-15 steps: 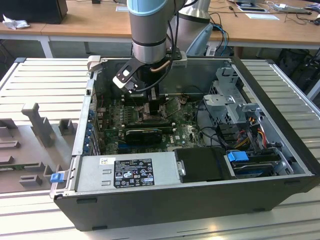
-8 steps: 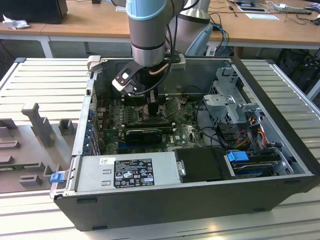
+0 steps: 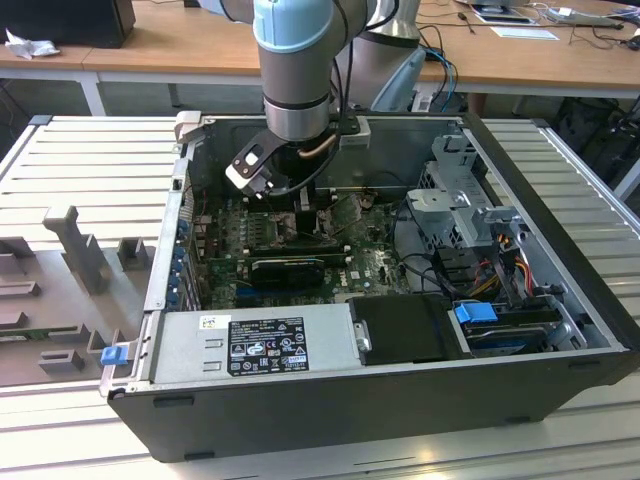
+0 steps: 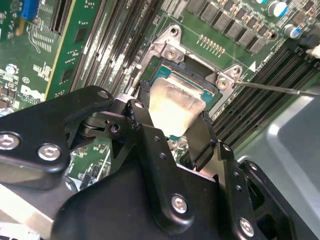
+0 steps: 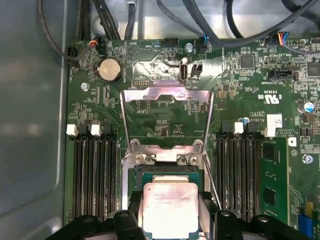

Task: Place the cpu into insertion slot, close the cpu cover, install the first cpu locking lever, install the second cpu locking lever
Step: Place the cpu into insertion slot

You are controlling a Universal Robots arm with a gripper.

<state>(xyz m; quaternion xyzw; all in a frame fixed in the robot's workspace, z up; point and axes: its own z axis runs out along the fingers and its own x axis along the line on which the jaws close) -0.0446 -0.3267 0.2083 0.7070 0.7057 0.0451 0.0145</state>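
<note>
Gripper [image 4: 175, 114]: jaws clamped on two opposite edges of the cpu [image 5: 170, 209] | cpu: held just over the insertion slot [image 5: 170, 175], inside the opened computer case [image 3: 400, 405] | cpu cover [image 5: 167, 94]: hinged up, open, standing behind the slot.

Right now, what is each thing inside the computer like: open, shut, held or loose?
cpu cover: flipped up, open.
insertion slot: uncovered, partly hidden under the chip.
cpu: gripped on two sides, held at the insertion slot.
gripper: shut on the cpu.
locking lever: unhooked, sticking out free.
computer case: lying down, side off, open.
</note>
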